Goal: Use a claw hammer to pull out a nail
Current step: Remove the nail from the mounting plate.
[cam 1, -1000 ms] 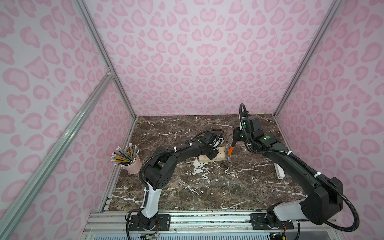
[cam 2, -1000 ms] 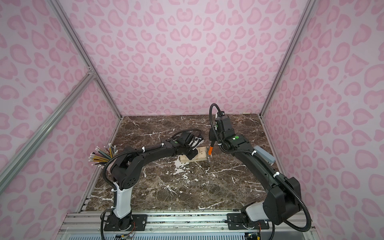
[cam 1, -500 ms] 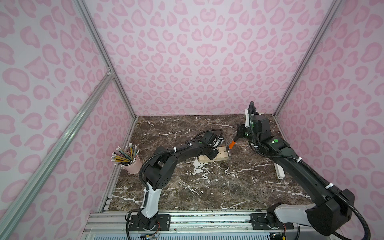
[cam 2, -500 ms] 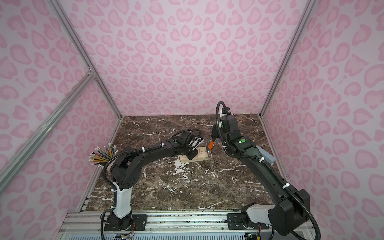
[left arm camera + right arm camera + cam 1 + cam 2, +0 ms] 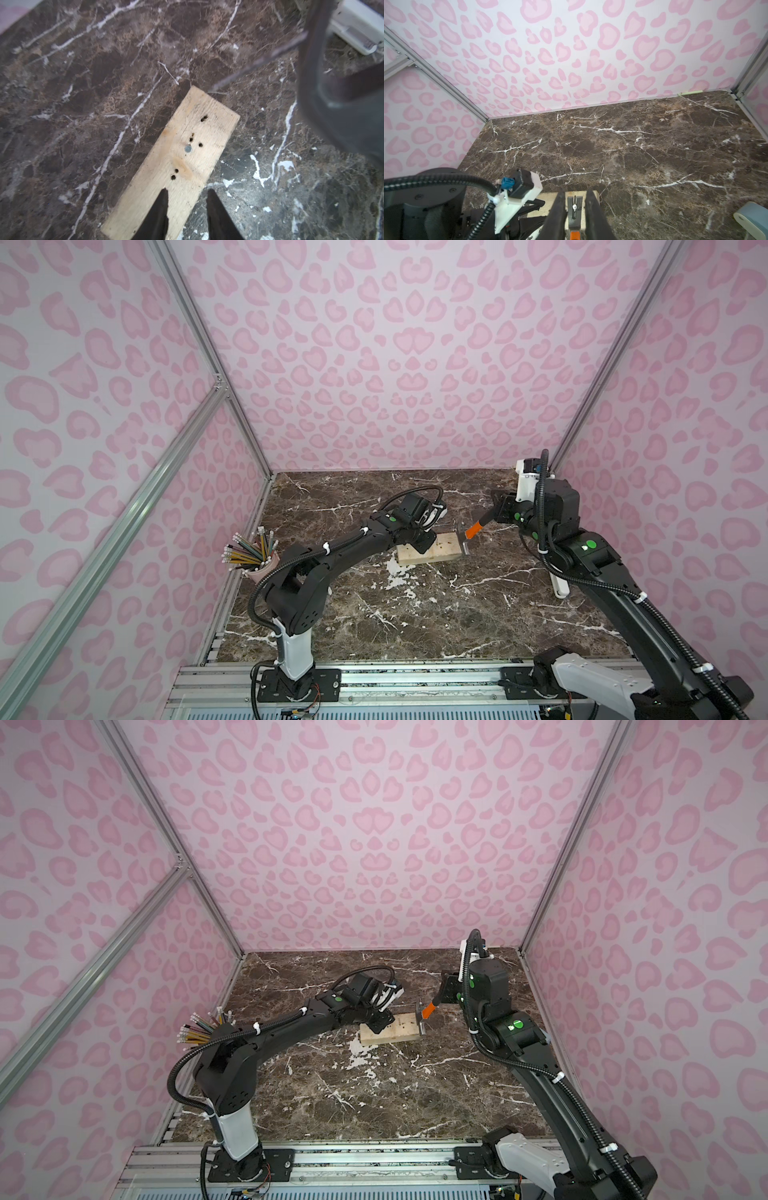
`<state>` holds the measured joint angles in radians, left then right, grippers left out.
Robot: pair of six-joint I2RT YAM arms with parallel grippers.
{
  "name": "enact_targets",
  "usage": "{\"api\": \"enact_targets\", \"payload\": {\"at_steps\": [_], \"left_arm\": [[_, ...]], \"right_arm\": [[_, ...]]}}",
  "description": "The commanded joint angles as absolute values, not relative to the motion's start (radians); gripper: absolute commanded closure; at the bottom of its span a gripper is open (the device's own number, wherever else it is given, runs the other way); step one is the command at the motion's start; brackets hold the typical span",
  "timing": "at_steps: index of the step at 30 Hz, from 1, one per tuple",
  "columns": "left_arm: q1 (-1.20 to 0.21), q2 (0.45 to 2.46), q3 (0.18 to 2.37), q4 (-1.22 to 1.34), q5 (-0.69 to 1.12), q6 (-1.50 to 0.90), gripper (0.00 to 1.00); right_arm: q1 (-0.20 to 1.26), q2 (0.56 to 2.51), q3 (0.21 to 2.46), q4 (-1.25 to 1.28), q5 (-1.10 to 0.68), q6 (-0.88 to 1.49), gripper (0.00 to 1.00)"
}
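Starting at the right tool (image 5: 575,195): pressed together on the black shaft of the hammer (image 5: 472,530), just behind the orange collar. Got the steel head hanging at the end of the board (image 5: 207,108) nearest the right arm, touching it or just off it, hard to call from both top views. Not hooked on anything yet. Spotting the nail (image 5: 188,148) further along, roughly mid-board among some old holes (image 5: 204,118), sitting low, maybe flush. Got the left tool (image 5: 187,191) spread, one finger (image 5: 161,212) over the wood and the other just off its long edge, at the opposite end from the hammer. Can't tell about any real downward pressure there.

For doing this bit well: bring the head in over the wood claw first, low and flat, and slide the fork under the nail head before any levering. Then rock back on the curved head, slowly. Keep the board pinned from the left side, otherwise expect a lifted or skidding board on that marble worktop (image 5: 415,614). Mind the left tool too, not far from the nail.
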<state>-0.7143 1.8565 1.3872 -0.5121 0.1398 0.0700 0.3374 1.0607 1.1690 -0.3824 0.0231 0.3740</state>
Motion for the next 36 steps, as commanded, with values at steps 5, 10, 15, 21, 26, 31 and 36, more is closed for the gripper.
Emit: {"api": "enact_targets", "payload": {"at_steps": [5, 10, 15, 21, 26, 31, 36], "left_arm": [[-0.715, 1.638, 1.194, -0.228, 0.154, 0.067, 0.63], [-0.715, 1.465, 0.987, -0.009, 0.223, 0.114, 0.58], [-0.726, 1.422, 0.916, -0.051, 0.278, 0.257, 0.59], [-0.750, 1.374, 0.864, -0.072, 0.212, 0.391, 0.58], [-0.752, 1.357, 0.860, -0.089, 0.189, 0.457, 0.58], [-0.755, 1.357, 0.881, -0.110, 0.212, 0.488, 0.59], [-0.759, 1.381, 0.906, -0.164, 0.242, 0.519, 0.60]], "right_arm": [[0.270, 0.998, 1.180, -0.391, -0.244, 0.412, 1.00], [0.144, 0.975, 1.173, -0.382, -0.451, 0.477, 1.00], [0.114, 0.982, 1.223, -0.430, -0.526, 0.473, 1.00], [0.114, 0.997, 1.240, -0.447, -0.621, 0.485, 1.00], [0.114, 1.004, 1.248, -0.456, -0.661, 0.490, 1.00], [0.114, 1.002, 1.241, -0.440, -0.677, 0.507, 1.00], [0.114, 1.005, 1.246, -0.426, -0.680, 0.517, 1.00]]}}
